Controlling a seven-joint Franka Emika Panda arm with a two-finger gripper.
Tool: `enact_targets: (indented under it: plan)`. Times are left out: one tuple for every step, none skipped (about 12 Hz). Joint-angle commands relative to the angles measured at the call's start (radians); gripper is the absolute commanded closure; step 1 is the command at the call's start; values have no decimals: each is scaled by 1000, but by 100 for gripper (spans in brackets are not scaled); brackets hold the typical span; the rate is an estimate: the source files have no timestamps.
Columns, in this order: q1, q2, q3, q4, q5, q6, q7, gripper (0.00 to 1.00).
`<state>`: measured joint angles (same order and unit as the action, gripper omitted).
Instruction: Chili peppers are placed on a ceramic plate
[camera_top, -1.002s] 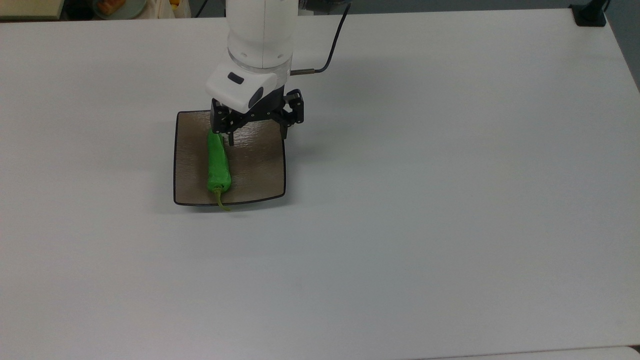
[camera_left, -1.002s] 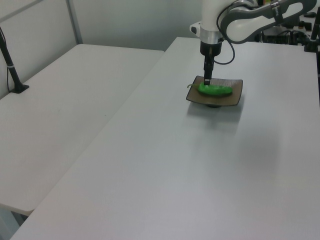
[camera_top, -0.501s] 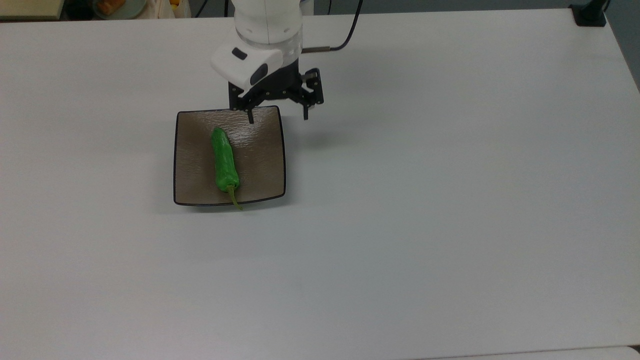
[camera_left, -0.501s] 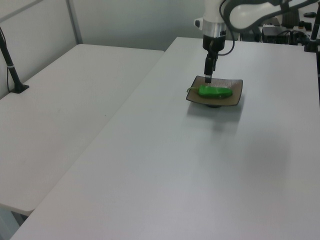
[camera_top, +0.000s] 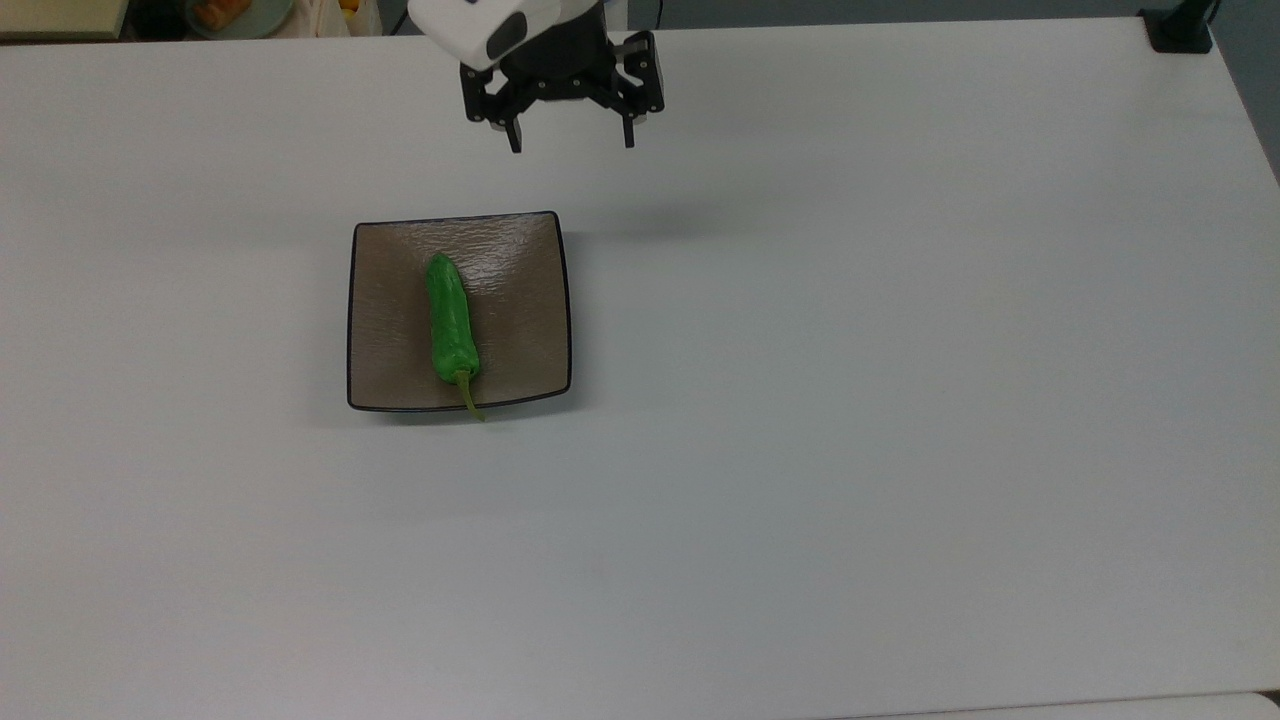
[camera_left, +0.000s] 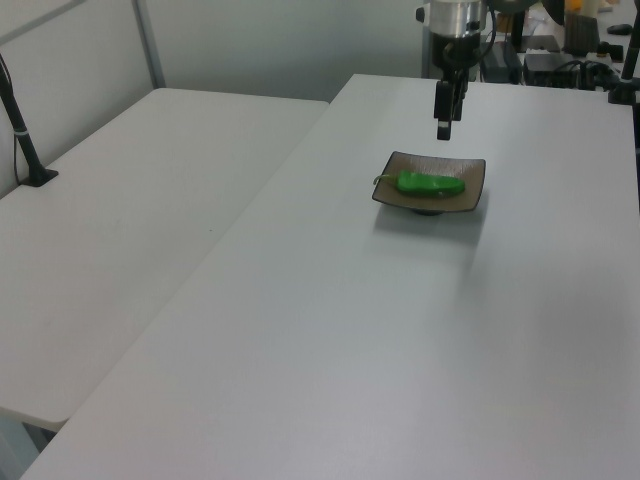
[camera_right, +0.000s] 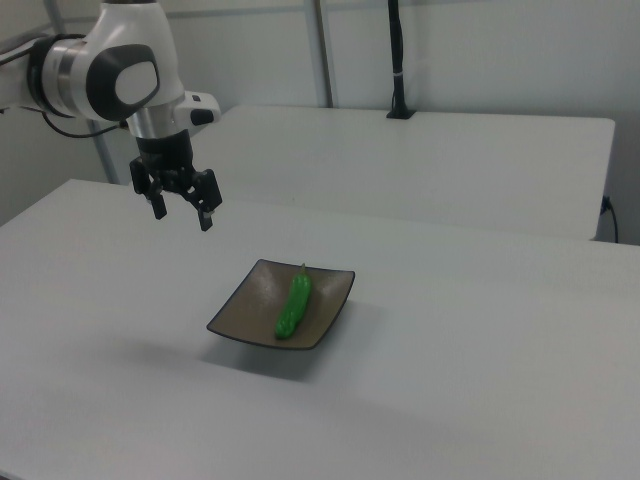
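The green chili pepper (camera_top: 449, 320) lies lengthwise on the square brown ceramic plate (camera_top: 520, 300), its stem reaching over the plate's near edge in the top view. Both also show in the left view, chili pepper (camera_left: 430, 183) on plate (camera_left: 470, 172), and in the right view, chili pepper (camera_right: 293, 305) on plate (camera_right: 245, 305). My gripper (camera_top: 572, 146) hangs open and empty in the air beyond the plate's far edge, well above the table; it appears too in the left view (camera_left: 444, 133) and the right view (camera_right: 182, 218).
The white table (camera_top: 900, 400) spreads wide around the plate. A second white table (camera_left: 120, 230) stands alongside in the left view. A black post base (camera_top: 1180, 30) sits at the top view's far right corner.
My gripper has risen and drawn back from over the plate toward the top view's upper edge. The chili pepper, let go, rolled slightly and now rests still on the plate.
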<state>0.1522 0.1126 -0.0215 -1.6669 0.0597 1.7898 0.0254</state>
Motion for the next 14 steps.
enact_targets:
  plan:
    - [-5, -86, 5, -77, 15, -6, 50, 0]
    - [-7, -108, 5, -100, 15, -10, 50, 0]
    - [-22, -119, 5, -115, 17, -7, 50, 0]
    - [-29, -122, 8, -116, 16, -12, 48, 0]
    - [-43, -126, 15, -114, 11, -15, 45, 0]
    - [-63, -137, 32, -123, -1, -20, 33, 0]
    - [-81, -142, 52, -131, -17, -24, 31, 0]
    - [-85, -143, 54, -129, -27, -26, 30, 0]
    - [-86, -143, 54, -129, -41, -30, 28, 0]
    - [-85, -143, 54, -128, -59, -38, 22, 0]
    - [-85, -143, 54, -126, -67, -38, 21, 0]
    - [-83, -143, 54, -125, -75, -36, 22, 0]
    - [-82, -142, 55, -123, -102, -35, 25, 0]
    - [-82, -143, 55, -123, -118, -36, 31, 0]
